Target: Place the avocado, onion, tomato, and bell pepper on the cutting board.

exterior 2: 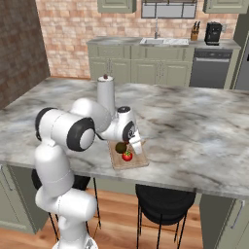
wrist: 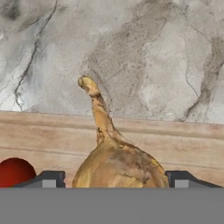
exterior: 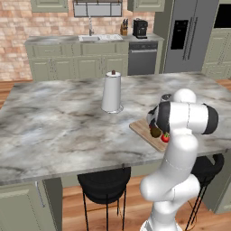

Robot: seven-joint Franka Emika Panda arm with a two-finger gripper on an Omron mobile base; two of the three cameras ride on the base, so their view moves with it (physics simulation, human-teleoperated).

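My gripper point(wrist: 116, 179) hangs just above the cutting board point(wrist: 183, 142) and is shut on the onion point(wrist: 118, 164), a tan bulb whose long pointed tip sticks out ahead. Its dark fingertips point(wrist: 52, 178) stand on both sides of the bulb. At the lower left of the hand view a red rounded fruit point(wrist: 15, 172) lies on the wood; its lower part is hidden. From the base cameras the board point(exterior 2: 119, 161) point(exterior: 143, 128) sits at the island's near edge with the avocado point(exterior 2: 120, 147) point(exterior: 155, 132) and the tomato point(exterior 2: 127, 156) point(exterior: 165, 137) on it, under the gripper point(exterior 2: 136, 145). The bell pepper is out of view.
A white paper towel roll point(exterior: 112, 92) point(exterior 2: 105, 96) stands on the marble island point(exterior: 54, 122) behind the board. Black stools point(exterior: 103, 186) point(exterior 2: 163, 199) are tucked under the island's front edge. Marble stretches beyond the board's far edge point(wrist: 131, 52).
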